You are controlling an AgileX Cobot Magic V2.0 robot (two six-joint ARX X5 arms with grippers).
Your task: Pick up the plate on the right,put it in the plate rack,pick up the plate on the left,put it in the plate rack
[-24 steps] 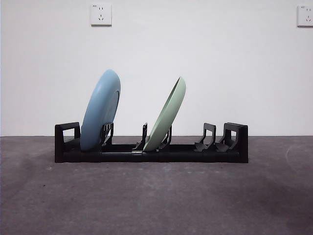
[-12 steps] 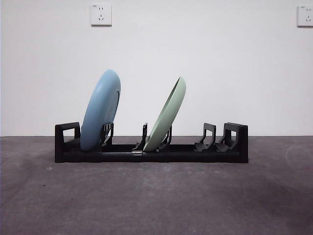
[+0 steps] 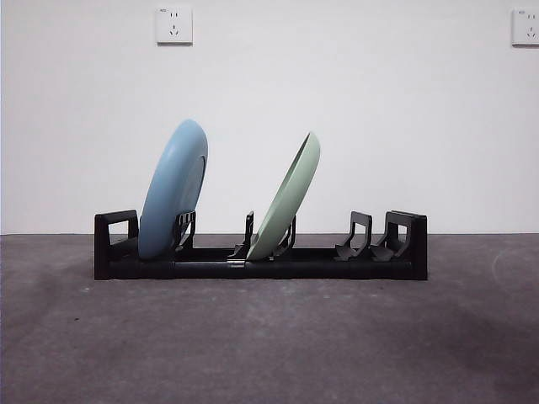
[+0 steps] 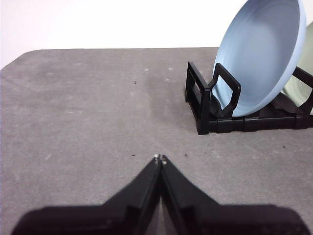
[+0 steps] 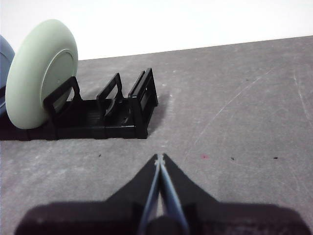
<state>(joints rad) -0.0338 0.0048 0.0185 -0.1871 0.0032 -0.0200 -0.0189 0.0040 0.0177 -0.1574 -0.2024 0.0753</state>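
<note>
The black plate rack (image 3: pixel 261 257) stands across the middle of the table. A blue plate (image 3: pixel 173 189) leans in its left slots and a pale green plate (image 3: pixel 289 200) leans in its middle slots. In the left wrist view the blue plate (image 4: pixel 261 54) and the rack's end piece (image 4: pixel 210 100) lie well ahead of my left gripper (image 4: pixel 160 158), which is shut on nothing. In the right wrist view the green plate (image 5: pixel 41 73) and the rack's other end (image 5: pixel 139 100) sit ahead of my right gripper (image 5: pixel 159 157), also shut and holding nothing. Neither arm shows in the front view.
Grey tabletop (image 3: pixel 269 337) stretches in front of the rack. A white wall with two sockets (image 3: pixel 173 24) stands behind. The rack's right-hand slots (image 3: pixel 362 237) hold nothing.
</note>
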